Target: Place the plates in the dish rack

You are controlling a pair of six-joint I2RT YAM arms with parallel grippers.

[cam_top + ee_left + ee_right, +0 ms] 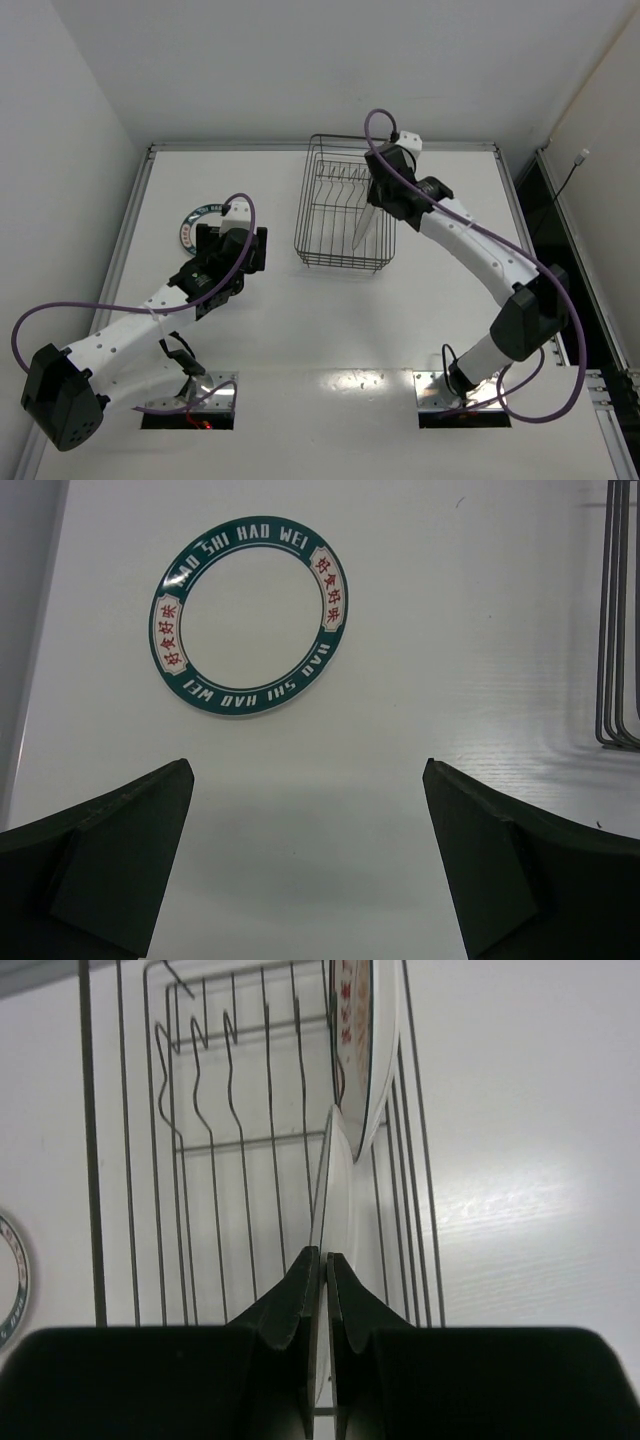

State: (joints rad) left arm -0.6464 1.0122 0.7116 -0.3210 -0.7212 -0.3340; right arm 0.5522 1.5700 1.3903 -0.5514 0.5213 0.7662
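Note:
My right gripper [322,1255] is shut on the rim of a white plate [335,1190], which it holds upright and edge-on in the right part of the dish rack [240,1141]. Just beyond it, an orange-patterned plate [362,1040] stands on edge against the rack's right side. From above, the white plate [362,228] shows as a thin sliver below the right gripper [375,205], inside the rack [318,215]. A green-rimmed plate [248,615] lies flat on the table. My left gripper [308,765] hovers open just short of it, holding nothing.
The rack's upright prongs [200,1070] stand bare to the left of the held plate. The rack's corner [618,620] shows to the right of the left gripper. A raised metal rail [135,215] borders the white table on the left.

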